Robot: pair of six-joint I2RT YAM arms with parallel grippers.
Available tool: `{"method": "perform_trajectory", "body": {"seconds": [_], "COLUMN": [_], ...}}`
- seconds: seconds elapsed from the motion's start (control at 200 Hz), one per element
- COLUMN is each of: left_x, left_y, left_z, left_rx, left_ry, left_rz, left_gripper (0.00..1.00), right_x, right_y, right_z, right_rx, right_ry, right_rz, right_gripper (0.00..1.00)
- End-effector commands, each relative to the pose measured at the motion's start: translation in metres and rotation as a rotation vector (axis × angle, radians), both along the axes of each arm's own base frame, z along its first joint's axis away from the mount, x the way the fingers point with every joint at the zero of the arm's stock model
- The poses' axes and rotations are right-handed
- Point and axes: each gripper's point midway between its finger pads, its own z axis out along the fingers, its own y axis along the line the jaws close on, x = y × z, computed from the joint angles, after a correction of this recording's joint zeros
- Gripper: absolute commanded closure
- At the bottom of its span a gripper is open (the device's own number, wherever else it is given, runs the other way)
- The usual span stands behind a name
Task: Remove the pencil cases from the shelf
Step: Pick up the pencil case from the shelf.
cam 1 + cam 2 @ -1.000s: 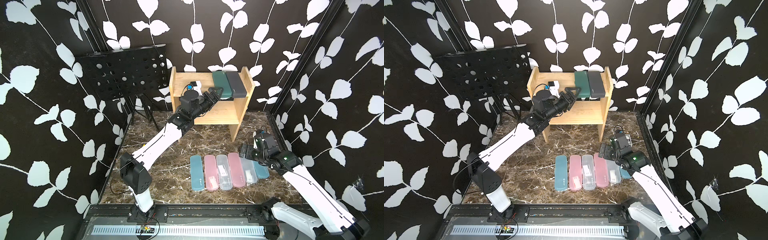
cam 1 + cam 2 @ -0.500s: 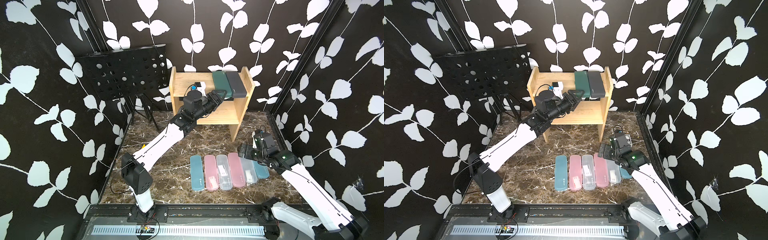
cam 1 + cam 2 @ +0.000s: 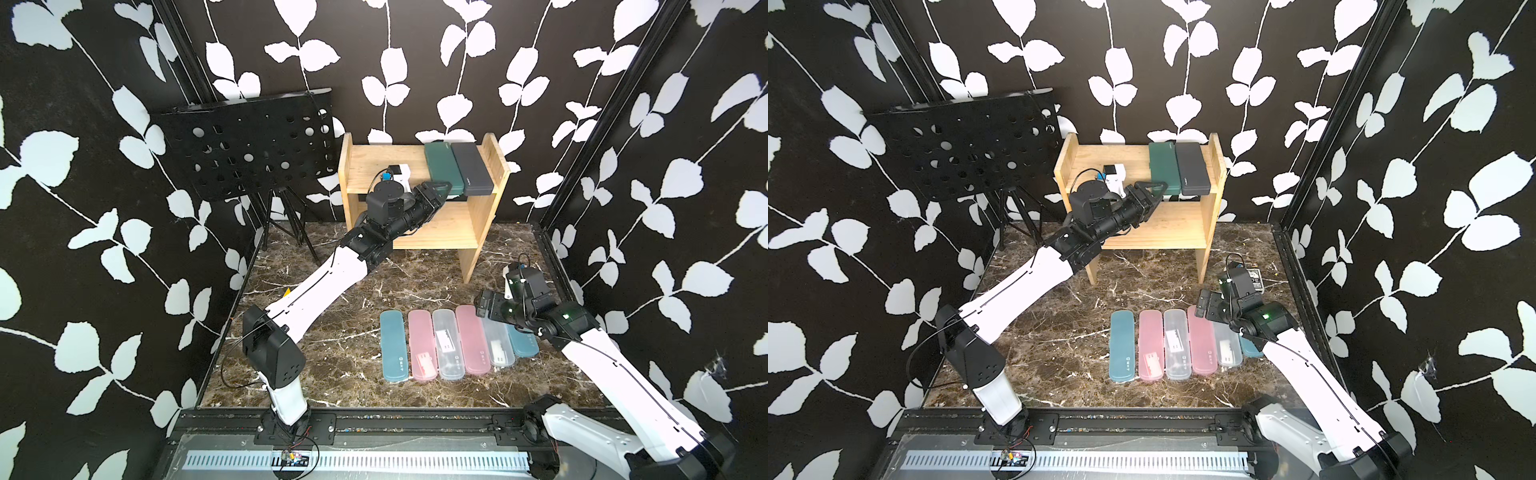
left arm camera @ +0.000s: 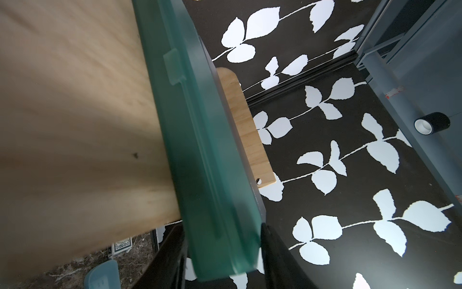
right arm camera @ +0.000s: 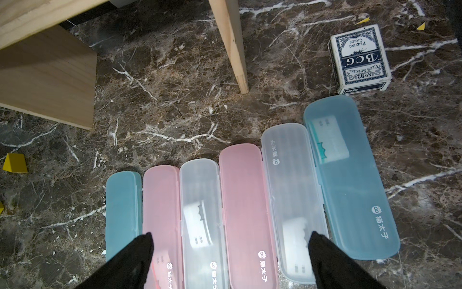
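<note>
Two pencil cases lie side by side at the right end of the shelf's (image 3: 382,166) (image 3: 1092,162) top board: a dark green one (image 3: 442,166) (image 3: 1163,164) and a dark grey one (image 3: 471,166) (image 3: 1192,166). My left gripper (image 3: 442,188) (image 3: 1158,189) (image 4: 222,226) is shut on the near end of the dark green case (image 4: 200,150), one finger against each long side. Several pink, light blue and frosted clear cases (image 3: 446,345) (image 5: 247,200) lie in a row on the marble floor. My right gripper (image 3: 484,305) (image 5: 230,235) hovers open above that row, holding nothing.
A black perforated music stand (image 3: 249,149) stands left of the shelf. A playing-card box (image 5: 358,60) (image 3: 1254,278) lies on the floor by the right wall, behind the row. The shelf's leg (image 5: 232,45) stands just beyond the row. Small yellow scraps (image 5: 15,162) lie on the floor.
My left gripper has moved a little to the right and slightly toward the shelf's front edge, and its jaws have narrowed onto the end of the dark green case. The right arm has stayed still.
</note>
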Motion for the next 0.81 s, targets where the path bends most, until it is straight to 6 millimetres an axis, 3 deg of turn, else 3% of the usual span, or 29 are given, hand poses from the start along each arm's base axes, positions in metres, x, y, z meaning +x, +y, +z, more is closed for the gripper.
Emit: {"method": "perform_trajectory", "body": {"seconds": [0.0, 0.28, 0.475, 0.57, 0.8], "left_x": [-0.006, -0.008, -0.013, -0.016, -0.026], "left_y": [0.007, 0.01, 0.021, 0.032, 0.056], "left_z": [0.017, 0.022, 0.025, 0.025, 0.011], "left_rx": [-0.021, -0.037, -0.029, -0.031, 0.046], "left_ry": [-0.038, -0.052, -0.109, -0.121, -0.152], "left_rz": [0.007, 0.011, 0.041, 0.077, 0.113], "left_gripper": [0.61, 0.63, 0.81, 1.0, 1.0], "right_x": [0.0, 0.001, 0.001, 0.001, 0.001], "right_y": [-0.003, -0.001, 0.0, 0.0, 0.006], "right_z": [-0.004, -0.004, -0.003, -0.003, 0.001], "right_rx": [0.004, 0.01, 0.014, 0.017, 0.047], "right_ry": [-0.004, -0.003, 0.001, -0.001, -0.004], "right_rz": [-0.013, -0.015, -0.011, -0.011, 0.008], "right_gripper": [0.0, 0.0, 0.0, 0.0, 0.0]}}
